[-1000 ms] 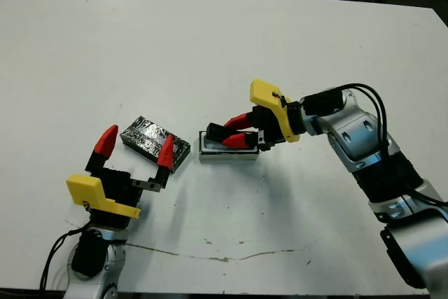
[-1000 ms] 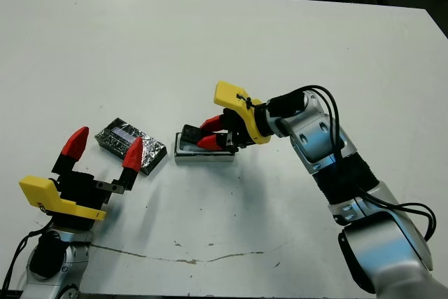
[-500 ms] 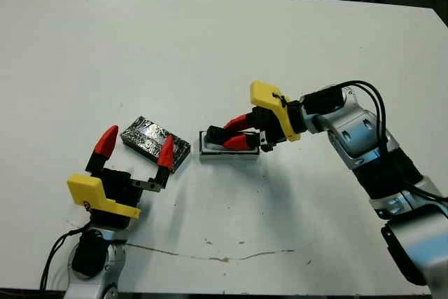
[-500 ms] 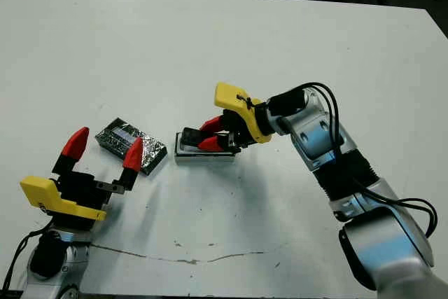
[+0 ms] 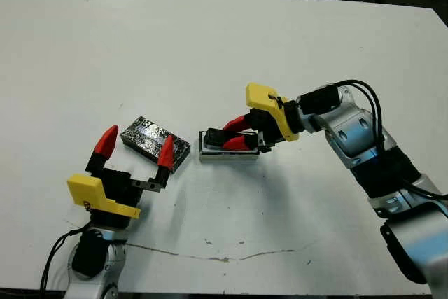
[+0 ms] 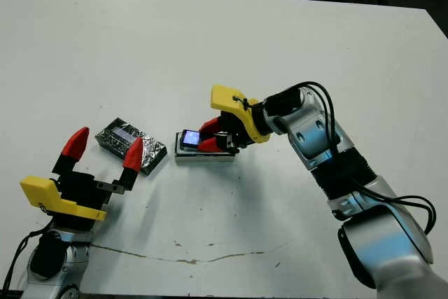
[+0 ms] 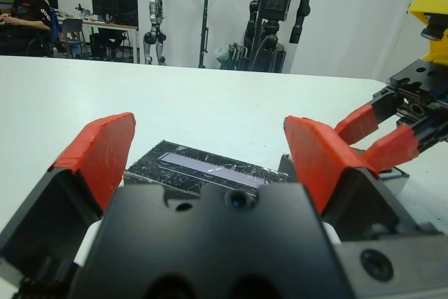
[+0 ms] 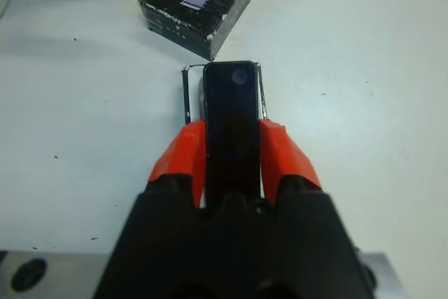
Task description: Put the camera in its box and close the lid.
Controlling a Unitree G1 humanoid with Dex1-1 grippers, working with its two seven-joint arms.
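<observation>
1. Your right gripper [image 8: 231, 146] is clamped on the camera [image 8: 230, 113], one red finger on each long side, and holds it directly over the box [image 5: 225, 153].
2. In the right wrist view the camera's far end lines up inside the box's white rim. Whether it touches the box floor yet, you can't tell.
3. So the insertion is underway, not finished: the camera is gripped and looks slightly raised at the gripper end.
4. The box sits near the table's [image 5: 210, 47] centre, and everything else is placed from it.
5. The lid [image 5: 155, 141] lies flat on the table just to the left of the box, close but apart, speckled top up, untouched.
6. Your left gripper [image 5: 134, 145] hovers nearer the robot than the lid, left of the box, fingers spread wide and holding nothing.
7. Left to do, by my read: seat the camera fully, release, back the right gripper off, then pick up the lid and set it on the box.
</observation>
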